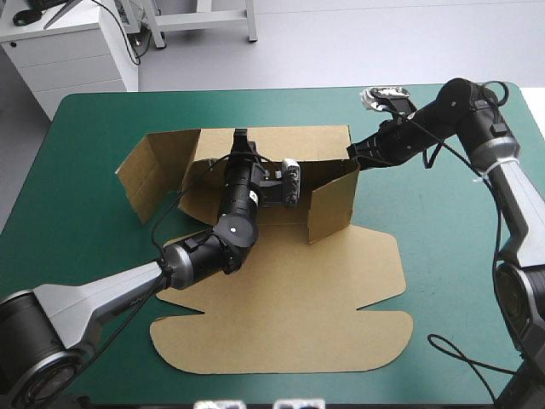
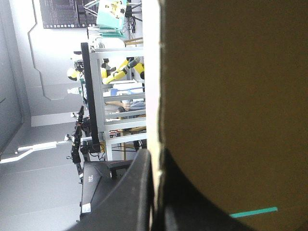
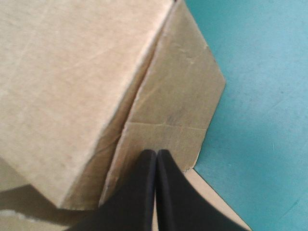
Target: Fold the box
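- Teal-green table [image 1: 94, 119] carries the box [image 1: 289, 315] centrally, far walls raised.
- Left pincer [image 2: 155, 161] clamps a raised wall [image 2: 231, 96], seemingly to steady it.
- Right pincer [image 3: 156, 154], closed and empty, points at the corner flap [image 3: 178, 110] to tuck it.

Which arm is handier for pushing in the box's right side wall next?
Probably the right. The right tool, shut to a point, sits right at that side wall; the left tool is clamped on the back wall, so it is likely busy.
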